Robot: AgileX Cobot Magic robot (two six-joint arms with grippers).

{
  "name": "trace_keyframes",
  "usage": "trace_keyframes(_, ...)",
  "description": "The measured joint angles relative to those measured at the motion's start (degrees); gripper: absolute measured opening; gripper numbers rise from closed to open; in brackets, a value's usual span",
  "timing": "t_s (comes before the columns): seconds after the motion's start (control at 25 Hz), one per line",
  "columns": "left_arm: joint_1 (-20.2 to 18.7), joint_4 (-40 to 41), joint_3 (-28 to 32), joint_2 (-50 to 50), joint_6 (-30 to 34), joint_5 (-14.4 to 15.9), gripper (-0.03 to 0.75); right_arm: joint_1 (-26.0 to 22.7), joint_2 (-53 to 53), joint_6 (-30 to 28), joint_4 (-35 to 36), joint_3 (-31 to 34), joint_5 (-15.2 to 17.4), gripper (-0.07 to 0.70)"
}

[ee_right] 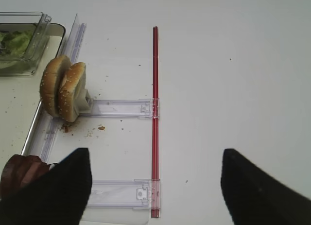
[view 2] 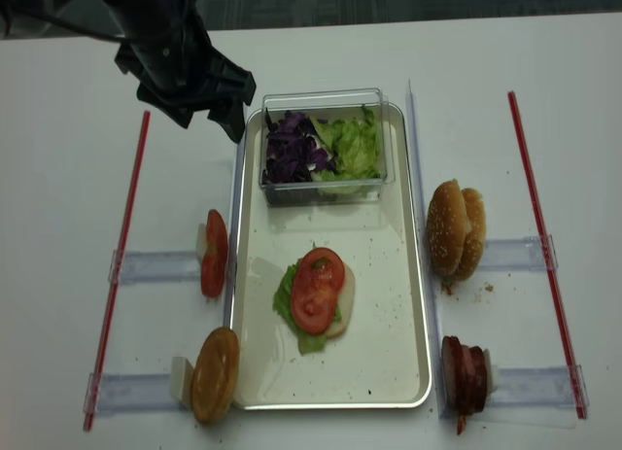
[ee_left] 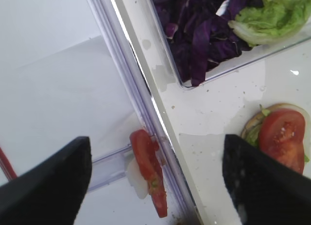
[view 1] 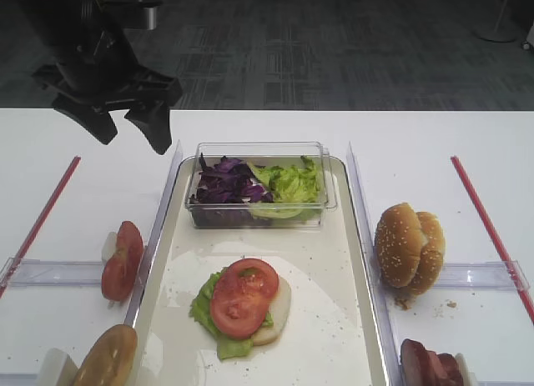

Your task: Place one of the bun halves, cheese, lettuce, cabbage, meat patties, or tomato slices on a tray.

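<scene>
The cream tray point(view 1: 334, 261) point(view 2: 389, 275) holds a pale bun half topped with lettuce and two tomato slices point(view 1: 242, 296) point(view 2: 316, 290) point(ee_left: 284, 137). More tomato slices point(view 1: 122, 261) point(ee_left: 148, 169) stand on edge just left of the tray. My left gripper point(view 1: 133, 140) point(view 2: 206, 124) point(ee_left: 155, 186) hangs open and empty, high above the table's back left. Bun halves point(view 1: 409, 246) point(ee_right: 63, 88) stand right of the tray, and meat patties point(view 1: 430, 365) point(ee_right: 19, 171) sit nearer the front. My right gripper point(ee_right: 155, 186) is open over bare table. Cheese is out of view.
A clear plastic box point(view 1: 259, 204) at the tray's far end holds purple cabbage point(view 1: 225, 184) point(ee_left: 194, 35) and green lettuce point(view 1: 292, 184) point(ee_left: 272, 16). Another bun half point(view 1: 104, 357) stands at the front left. Red strips point(view 1: 42, 215) point(ee_right: 155, 113) and clear plastic rails point(view 1: 58, 272) lie on both sides.
</scene>
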Motion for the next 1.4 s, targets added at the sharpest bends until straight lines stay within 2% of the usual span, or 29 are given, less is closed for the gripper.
trace_keyframes(0.28, 0.0, -0.1, 0.0, 0.0, 0.4, 0.1, 0.514, 0.0, 0.0, 0.0, 0.0, 0.0, 0.0, 0.571)
trace_keyframes(0.52, 0.5, 3.6, 0.0, 0.0, 0.4, 0.1, 0.514, 0.0, 0.0, 0.0, 0.0, 0.0, 0.0, 0.571)
trace_keyframes(1.08, 13.5, 6.5, 0.0, 0.0, 0.6, 0.1, 0.513, 0.0, 0.0, 0.0, 0.0, 0.0, 0.0, 0.571)
trace_keyframes(1.4, 14.8, 6.7, 0.0, 0.0, 0.6, 0.1, 0.513, 0.0, 0.0, 0.0, 0.0, 0.0, 0.0, 0.571)
